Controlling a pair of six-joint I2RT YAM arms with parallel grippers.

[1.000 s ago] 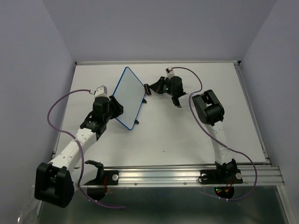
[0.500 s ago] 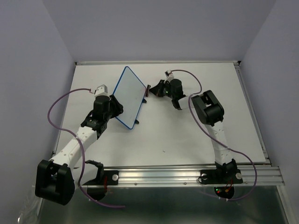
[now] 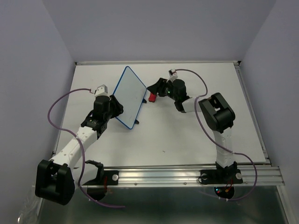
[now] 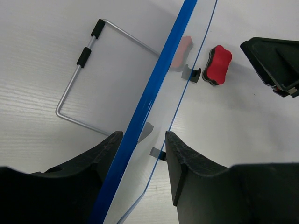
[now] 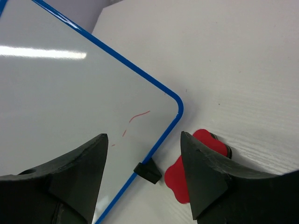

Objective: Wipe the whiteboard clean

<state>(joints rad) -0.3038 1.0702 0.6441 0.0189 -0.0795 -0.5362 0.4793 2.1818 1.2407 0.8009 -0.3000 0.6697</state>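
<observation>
The whiteboard (image 3: 130, 95) has a thin blue rim and stands tilted on its lower edge at the left of the table. My left gripper (image 3: 113, 107) is part open around its left edge, with the blue rim (image 4: 159, 79) running between the fingers (image 4: 187, 168). In the right wrist view the whiteboard (image 5: 70, 88) carries a faint red scribble (image 5: 139, 116) near its rounded corner. A black foot (image 5: 148, 171) sits under that corner. My right gripper (image 5: 144, 144) is open just above the corner, holding nothing. The black-and-red eraser (image 3: 152, 97) lies on the table beside that gripper.
A bent wire stand (image 4: 79, 84) with black sleeves lies on the table behind the board. The eraser (image 4: 217, 65) rests close to the board's foot, with the right gripper's dark tip (image 4: 275, 65) beside it. Walls close the table at the back and on both sides.
My right gripper opened from shut and let go of the eraser, which now lies on the table by the board's corner. The left arm and the board have hardly moved.
</observation>
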